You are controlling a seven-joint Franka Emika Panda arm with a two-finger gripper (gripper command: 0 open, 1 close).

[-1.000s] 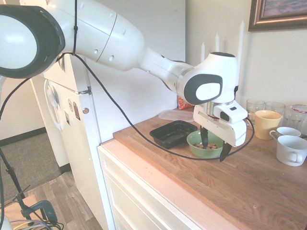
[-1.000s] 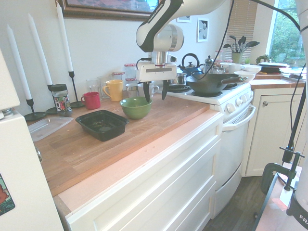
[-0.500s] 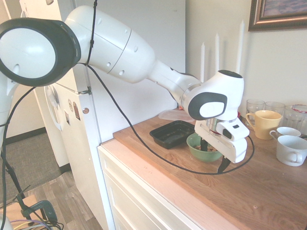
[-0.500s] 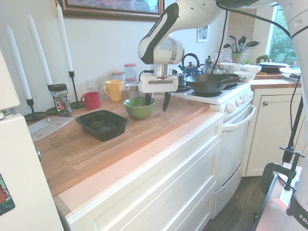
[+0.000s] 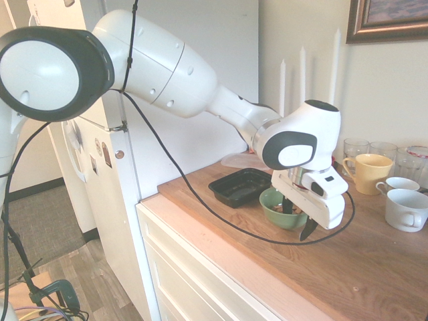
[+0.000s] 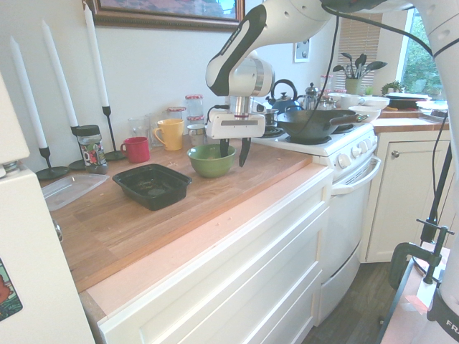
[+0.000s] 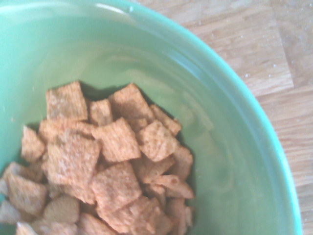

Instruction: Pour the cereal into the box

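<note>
Gripper (image 6: 232, 150) pointing straight down over the near-stove side of the green bowl (image 6: 210, 160), fingers straddling the rim, one inside, one outside; partly apart, contact with the wall not confirmed.

Cereal (image 7: 102, 161) heaped in the bowl bottom: tan squares, loose. Judged very light, dry, brittle; liable to scatter or crush, so not for direct pinching. Bowl judged rigid, smooth, glazed-looking and somewhat slippery, of moderate weight; best hold across the rim wall, where the fingers now stand, firm enough against rotation when tipped.

Box (image 6: 152, 185) on the wooden counter (image 6: 237, 186) just beside the bowl, towards the candles, apart from it, shallow, open side up.

Beyond: yellow mug (image 6: 169, 133), red mug (image 6: 136, 149), patterned jar (image 6: 88, 149). No legible brand, label or writing on the things on the counter.
</note>
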